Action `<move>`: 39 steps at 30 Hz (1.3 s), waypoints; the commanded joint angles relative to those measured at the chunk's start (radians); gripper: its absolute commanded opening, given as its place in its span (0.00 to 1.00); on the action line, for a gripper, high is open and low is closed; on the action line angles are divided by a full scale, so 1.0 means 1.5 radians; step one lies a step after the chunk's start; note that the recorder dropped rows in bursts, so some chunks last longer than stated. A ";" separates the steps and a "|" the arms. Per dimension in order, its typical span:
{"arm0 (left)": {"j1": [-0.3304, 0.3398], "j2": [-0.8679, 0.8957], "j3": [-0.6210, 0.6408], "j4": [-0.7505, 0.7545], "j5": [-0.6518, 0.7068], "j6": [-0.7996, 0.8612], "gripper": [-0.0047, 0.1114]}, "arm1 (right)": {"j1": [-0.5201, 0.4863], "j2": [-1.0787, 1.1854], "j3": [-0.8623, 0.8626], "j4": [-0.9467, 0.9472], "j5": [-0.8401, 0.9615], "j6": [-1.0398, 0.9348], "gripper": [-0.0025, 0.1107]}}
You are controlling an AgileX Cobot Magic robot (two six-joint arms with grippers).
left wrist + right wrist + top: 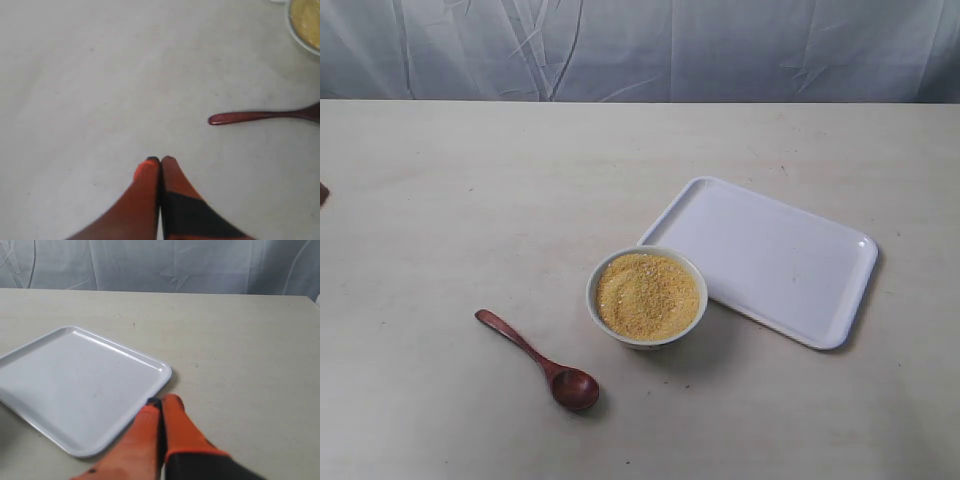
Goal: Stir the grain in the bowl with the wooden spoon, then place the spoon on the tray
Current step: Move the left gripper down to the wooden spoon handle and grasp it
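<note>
The white bowl (647, 297) stands near the table's middle, filled with a mound of golden grain (647, 295). Just left and nearer lies the dark reddish wooden spoon (537, 360), handle pointing away to the left, oval head toward the front. The white tray (766, 257) lies flat and bare right of the bowl. My left gripper (160, 159) is shut and holds nothing, hovering over bare table short of the spoon (265, 116) handle tip; the bowl (303, 22) edge shows in a corner. My right gripper (161, 400) is shut, empty, beside the tray (75, 385) rim. Neither gripper shows in the exterior view.
A pale beige table (470, 200) carries everything. A wrinkled grey cloth backdrop (640, 45) hangs behind its far edge. A small dark shape (323, 192) sits at the far left edge of the exterior view.
</note>
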 commanded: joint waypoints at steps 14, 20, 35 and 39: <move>-0.257 0.357 -0.086 0.054 -0.014 0.426 0.04 | 0.000 -0.004 0.003 -0.001 -0.009 0.000 0.02; -0.264 0.428 -0.086 0.005 -0.037 0.509 0.04 | 0.000 -0.004 0.003 0.000 -0.009 -0.001 0.02; -0.265 0.468 -0.086 -0.019 -0.041 0.636 0.35 | 0.000 -0.004 0.003 0.000 -0.009 -0.002 0.02; -0.286 0.492 -0.086 -0.010 -0.065 0.639 0.35 | 0.000 -0.004 0.003 0.000 -0.009 -0.002 0.02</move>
